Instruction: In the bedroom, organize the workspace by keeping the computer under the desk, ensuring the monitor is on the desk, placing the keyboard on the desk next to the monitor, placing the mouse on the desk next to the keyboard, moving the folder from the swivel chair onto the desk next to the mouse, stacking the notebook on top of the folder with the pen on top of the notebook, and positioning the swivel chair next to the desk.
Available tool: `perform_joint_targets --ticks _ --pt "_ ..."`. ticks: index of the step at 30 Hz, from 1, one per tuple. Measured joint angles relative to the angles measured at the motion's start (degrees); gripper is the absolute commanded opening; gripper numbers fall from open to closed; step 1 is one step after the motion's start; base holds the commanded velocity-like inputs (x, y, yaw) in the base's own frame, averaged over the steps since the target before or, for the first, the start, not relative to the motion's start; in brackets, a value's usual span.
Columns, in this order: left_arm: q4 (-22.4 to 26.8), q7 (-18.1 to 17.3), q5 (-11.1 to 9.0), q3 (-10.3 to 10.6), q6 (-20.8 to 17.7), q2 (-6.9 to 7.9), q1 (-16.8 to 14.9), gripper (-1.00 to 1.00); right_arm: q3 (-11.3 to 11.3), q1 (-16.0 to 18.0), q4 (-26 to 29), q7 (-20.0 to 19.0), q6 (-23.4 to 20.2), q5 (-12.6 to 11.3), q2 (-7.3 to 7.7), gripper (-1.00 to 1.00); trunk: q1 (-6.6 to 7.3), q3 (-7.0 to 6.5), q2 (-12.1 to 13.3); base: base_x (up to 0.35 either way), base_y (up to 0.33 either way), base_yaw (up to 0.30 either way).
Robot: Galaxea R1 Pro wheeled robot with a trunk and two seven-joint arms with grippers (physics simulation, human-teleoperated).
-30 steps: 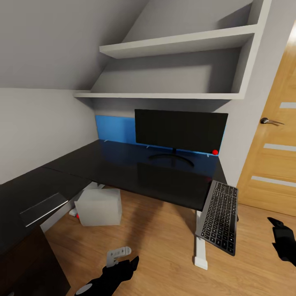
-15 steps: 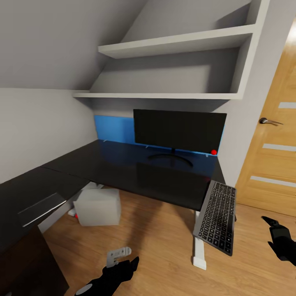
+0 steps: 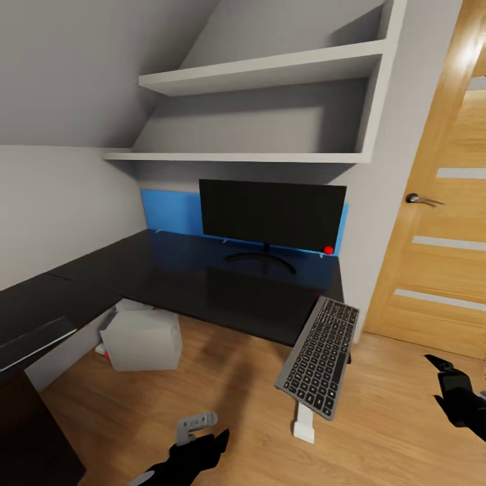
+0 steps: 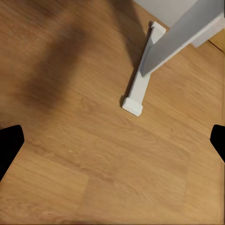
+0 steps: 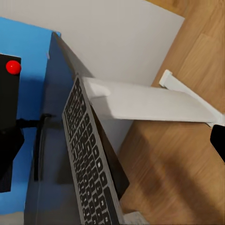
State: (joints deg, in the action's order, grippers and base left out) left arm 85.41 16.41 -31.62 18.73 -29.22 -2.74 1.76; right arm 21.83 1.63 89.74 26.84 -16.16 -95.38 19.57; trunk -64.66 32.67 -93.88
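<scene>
- Keyboard (image 3: 319, 356): rests tilted off the bench's (image 3: 223, 287) front right corner, upper end on or against the bench edge, lower end hanging over the floor (image 3: 229, 398) near the white leg (image 3: 303, 427). It is not lying flat on the bench top.
- Keyboard axis: in the head view the long axis runs from the bench corner down and toward the robot, roughly at right angles to the monitor's face. Key side faces up and outward. The right wrist view shows the same slant along the bench edge (image 5: 91, 154).
- Monitor (image 3: 272, 214): stands upright on the bench at the back, screen facing the room. This item appears complete.
- Computer (image 3: 142, 339): a pale box sits on the floor under the bench. This item appears complete.
- Remaining, as judged: keyboard must be laid flat beside the monitor; mouse, folder, notebook, pen and chair steps cannot be confirmed here.
- Left gripper (image 4: 112, 145): jaws spread wide with nothing between them, over bare floor near the leg foot (image 4: 138, 91).
- Right gripper (image 3: 453, 395): low at the robot's right, apart from the keyboard. Whether its jaws are open or closed cannot be told.
- Door (image 3: 439, 202): stands just right of the bench.
</scene>
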Motion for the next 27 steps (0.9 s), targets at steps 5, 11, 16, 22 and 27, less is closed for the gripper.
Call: perform_joint_targets --ticks 5,11,16,22,27 --pt "-0.47 0.02 -0.04 -0.35 -0.06 0.10 -0.03 1.00 -0.04 0.01 0.01 -0.02 0.10 0.14 -0.23 1.00 0.00 0.00 0.00 0.000 -0.327 0.149" --pt "-0.57 0.02 -0.10 -0.45 -0.02 0.17 0.00 1.00 -0.05 0.01 0.00 -0.06 0.13 0.17 -0.26 1.00 0.00 0.00 0.00 0.000 -0.135 0.262" --pt "-0.59 0.02 -0.07 -0.49 0.00 0.19 0.01 1.00 -0.08 0.01 0.01 -0.06 0.13 0.17 -0.31 1.00 0.00 0.00 0.00 0.000 -0.021 0.239" --pt "-0.61 0.02 -0.07 -0.49 0.00 0.20 0.00 1.00 -0.05 0.00 0.01 -0.17 0.03 0.16 -0.26 1.00 0.00 0.00 0.00 0.000 -0.004 0.066" --pt "-0.61 0.03 -0.07 -0.52 0.03 0.23 0.00 1.00 -0.31 0.00 0.02 -0.31 0.00 0.19 -0.26 1.00 0.00 0.00 0.00 0.000 -0.001 0.010"
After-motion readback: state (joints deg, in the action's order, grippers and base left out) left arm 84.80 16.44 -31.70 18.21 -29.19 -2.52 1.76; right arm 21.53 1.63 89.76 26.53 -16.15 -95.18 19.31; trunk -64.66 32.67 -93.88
